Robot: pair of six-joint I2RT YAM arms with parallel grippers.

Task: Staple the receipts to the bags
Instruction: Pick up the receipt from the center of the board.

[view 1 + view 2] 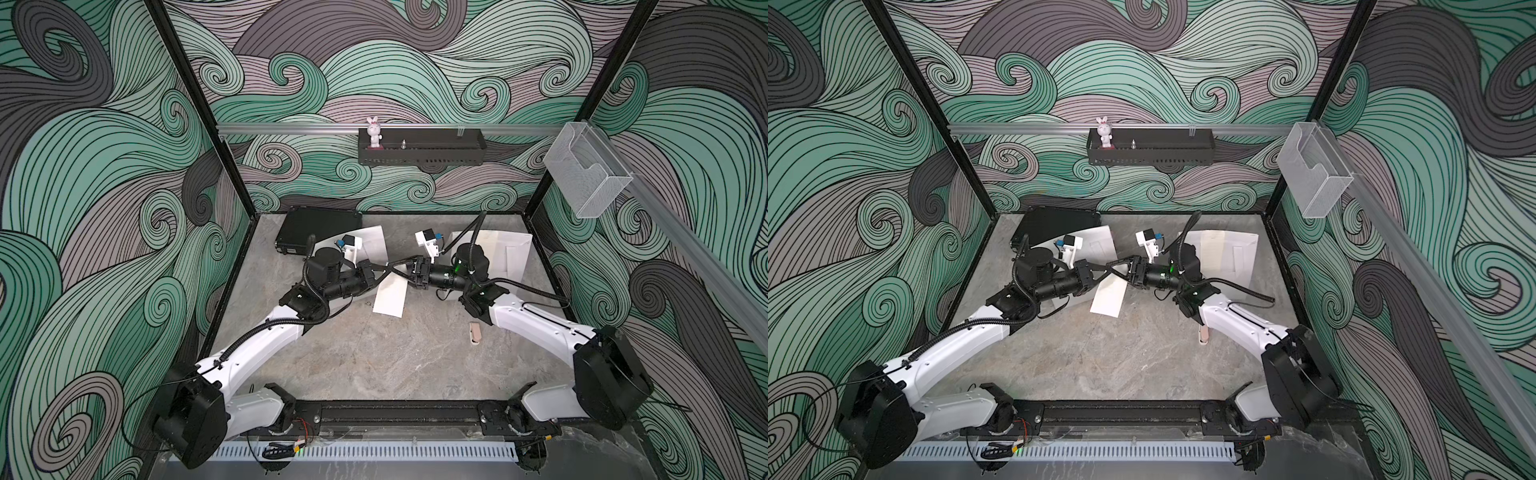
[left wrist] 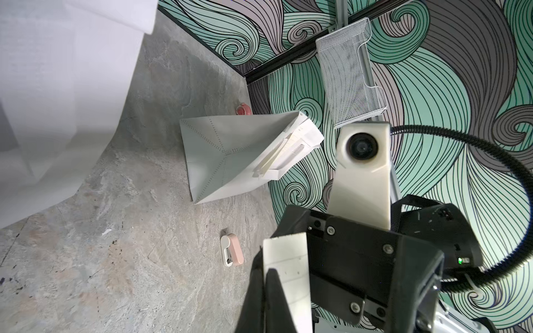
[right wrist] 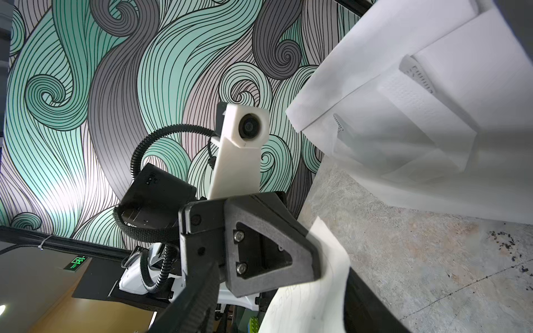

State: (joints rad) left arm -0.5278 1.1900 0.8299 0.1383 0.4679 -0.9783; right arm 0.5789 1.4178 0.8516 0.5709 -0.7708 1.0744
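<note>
Receipt (image 1: 390, 299) not yet stapled, mid-table, up in the grippers. Nearest the rig base: pink-and-white stapler (image 1: 476, 333) flat on the table beside the right forearm, nothing gripping it. Further in, both arms meet over the middle. The left gripper (image 1: 386, 271) is clamped on the far end of the receipt; the left wrist view shows the paper pinched between its fingers. The right gripper (image 1: 390, 272) straddles the same slip with its jaws apart, paper between them, no pinch yet. Reads as a hand-over or regrip. To do it well, the right fingers should close flat on bare paper clear of the left fingers, square to the sheet. The left should hold until that pinch is sure; no twisting, or the slip creases. The long axis runs roughly near-to-far. The far end is raised in the grip; the near end points back toward the base, slanted slightly to the left side. Cannot tell if that end touches the table. Farthest: left bag (image 1: 374, 243), overlapping the black case (image 1: 316, 226). Right bag (image 1: 515, 253) carries a cream strip (image 1: 1213, 249), likely the second receipt.
</note>
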